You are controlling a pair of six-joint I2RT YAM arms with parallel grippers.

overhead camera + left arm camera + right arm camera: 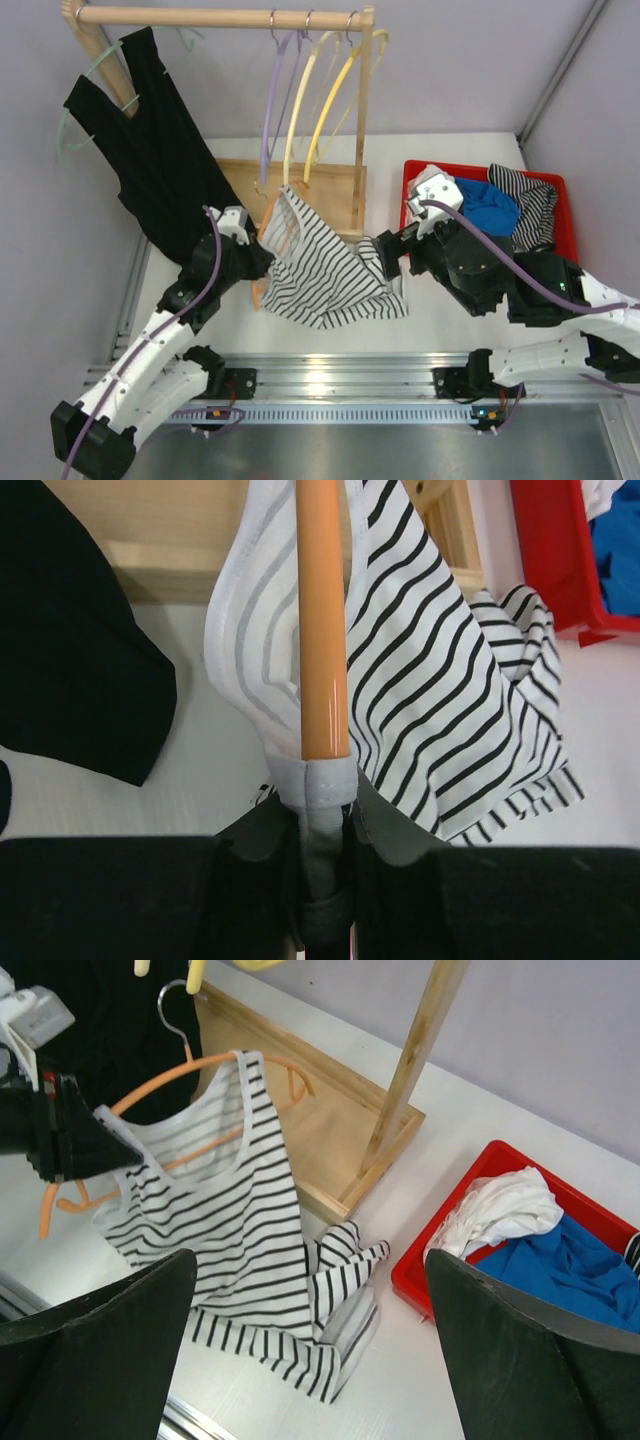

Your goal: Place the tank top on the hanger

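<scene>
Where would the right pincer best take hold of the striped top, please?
Probably the striped top's crumpled hem on the table, from above and the right: that bunch lies loose, while the upper part hangs on the orange hanger that the left pincer grips.

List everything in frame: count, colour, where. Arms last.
striped tank top: 1, white with thin black stripes, partly over the orange hanger, hem bunched on the table
orange hanger: 1, orange, centre
black tank top: 1, black, on the pale green hanger
pale green hanger: 1, pale green, rail's left end
purple hanger: 1, purple, rail's right part
yellow hangers: 2, yellow, right of the purple one
clothes rack: 1, wood, back
red bin: 1, red, right
white garment: 1, white, in bin
blue garment: 1, blue, in bin
bold striped garment: 1, black-and-white, in bin
table: 1, white
left gripper: 1, black, shut on the orange hanger's end
right gripper: 1, black, open, by the striped tank top
</scene>
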